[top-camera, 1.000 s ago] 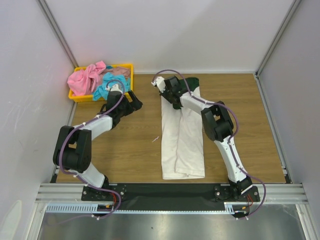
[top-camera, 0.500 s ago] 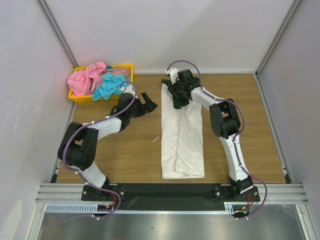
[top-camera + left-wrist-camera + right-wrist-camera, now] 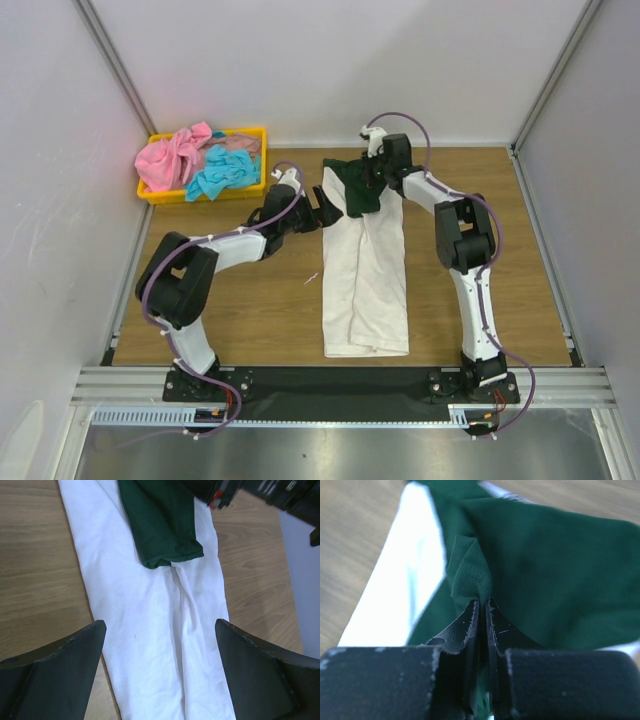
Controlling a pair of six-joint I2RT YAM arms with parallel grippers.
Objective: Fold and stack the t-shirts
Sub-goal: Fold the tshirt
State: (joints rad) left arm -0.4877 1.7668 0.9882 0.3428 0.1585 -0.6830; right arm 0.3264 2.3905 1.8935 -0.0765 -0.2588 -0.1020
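Right arm extended toward upper centre of frame, right gripper [image 3: 481,604] pinching dark green sleeve [image 3: 545,570] of folded white cloth t-shirt [image 3: 365,290], lying mid-frame. Left arm reaches rightward, left gripper [image 3: 325,210] spread wide over shirt's upper left edge.

Soft, even light falls from above in the top view. The wood surface [image 3: 250,300] is bright, shadows beside the arms [image 3: 470,290] are faint and short, and the metal sheet [image 3: 340,450] at the bottom carries a dull sheen. In the left wrist view the white shirt [image 3: 150,680] is nearly washed out, and the left pincer [image 3: 160,624] reads as featureless black. The right wrist view is soft: the right pincer [image 3: 482,601] is blurred close to the lens, and the wood behind is unfocused.
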